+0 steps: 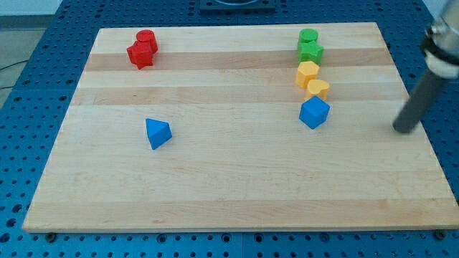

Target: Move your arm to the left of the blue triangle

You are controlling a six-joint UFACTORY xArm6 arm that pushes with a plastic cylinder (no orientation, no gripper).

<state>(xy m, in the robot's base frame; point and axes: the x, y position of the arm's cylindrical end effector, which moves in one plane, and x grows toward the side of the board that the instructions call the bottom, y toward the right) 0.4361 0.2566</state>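
The blue triangle (158, 133) lies on the wooden board (237, 186), left of centre. My tip (403, 130) is at the end of the dark rod near the board's right edge, far to the right of the blue triangle. The nearest block to the tip is a blue cube-like block (314, 112), to its left and apart from it.
A red cylinder (147, 40) and a red star-shaped block (140, 54) touch at the top left. At the top right stand a green cylinder (308, 36), a green block (311, 51), a yellow block (307, 73) and a yellow heart-like block (318, 89) in a column.
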